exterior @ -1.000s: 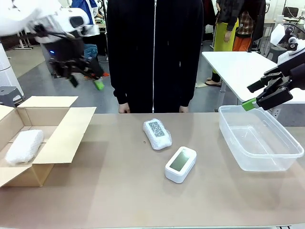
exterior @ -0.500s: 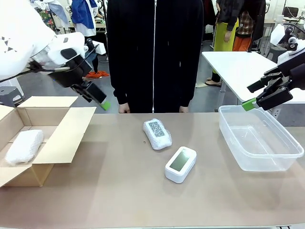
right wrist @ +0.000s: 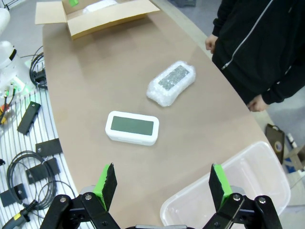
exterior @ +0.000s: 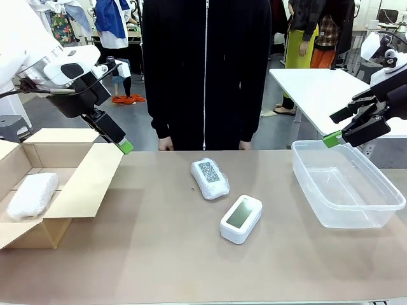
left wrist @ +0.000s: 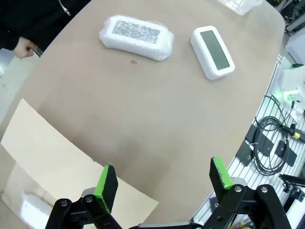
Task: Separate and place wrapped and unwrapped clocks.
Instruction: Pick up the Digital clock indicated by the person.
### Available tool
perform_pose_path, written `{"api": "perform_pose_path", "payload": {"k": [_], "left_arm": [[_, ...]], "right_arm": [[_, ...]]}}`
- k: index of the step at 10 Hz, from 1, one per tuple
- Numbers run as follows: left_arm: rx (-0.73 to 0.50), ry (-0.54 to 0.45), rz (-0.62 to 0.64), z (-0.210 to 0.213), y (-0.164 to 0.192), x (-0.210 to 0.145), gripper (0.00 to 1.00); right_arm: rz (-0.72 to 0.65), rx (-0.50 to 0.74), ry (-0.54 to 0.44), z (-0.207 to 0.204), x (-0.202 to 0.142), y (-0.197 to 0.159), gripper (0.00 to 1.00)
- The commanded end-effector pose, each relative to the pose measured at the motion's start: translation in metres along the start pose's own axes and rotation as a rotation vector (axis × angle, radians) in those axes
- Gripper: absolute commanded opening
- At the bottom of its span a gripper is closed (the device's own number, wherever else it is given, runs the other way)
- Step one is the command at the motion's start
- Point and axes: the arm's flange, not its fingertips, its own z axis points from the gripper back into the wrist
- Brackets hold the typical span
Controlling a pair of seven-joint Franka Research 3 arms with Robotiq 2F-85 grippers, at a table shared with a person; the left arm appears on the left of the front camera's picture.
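The left gripper (exterior: 122,143) hangs at the upper left of the front view, above the far corner of an opened flap of the brown cardboard box (exterior: 82,184). In its own wrist view the green pads stand wide apart with nothing between them. The wrapped bundle (left wrist: 137,37) lies well apart from them near the top of that picture. A dark speckled patch shows through its bubble wrap, too fine to read. The bare clock (left wrist: 212,51) lies just to the right of it, near but not touching, its grey-green screen facing up and blank. The box's pale flap fills the lower left, and a second wrapped bundle (exterior: 32,194) lies inside the box, at the left edge of the front view. The right gripper (exterior: 338,127) hovers at the right edge of the front view, over the far rim of the clear plastic tub (exterior: 306,173), its jaws also spread and holding nothing. In the right wrist view the bare clock sits above the left pad, the wrapped bundle beyond it near the centre, and the tub in the lower right, the table (exterior: 159,260) showing through its clear bottom. A person (exterior: 205,70) in black stands at the far edge.
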Motion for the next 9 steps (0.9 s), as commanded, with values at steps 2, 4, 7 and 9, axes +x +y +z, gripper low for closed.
{"api": "perform_pose_path", "payload": {"k": [2, 4, 7, 9], "left_arm": [[0.016, -0.022, -0.003, 0.0016, -0.0016, -0.0023, 1.0], [0.016, -0.022, -0.003, 0.0016, -0.0016, -0.0023, 1.0], [0.016, -0.022, -0.003, 0.0016, -0.0016, -0.0023, 1.0], [0.016, -0.022, -0.003, 0.0016, -0.0016, -0.0023, 1.0]], "right_arm": [[0.002, 0.021, -0.014, -0.0022, -0.001, -0.0017, 1.0], [0.002, 0.021, -0.014, -0.0022, -0.001, -0.0017, 1.0], [0.002, 0.021, -0.014, -0.0022, -0.001, -0.0017, 1.0], [0.002, 0.021, -0.014, -0.0022, -0.001, -0.0017, 1.0]]}}
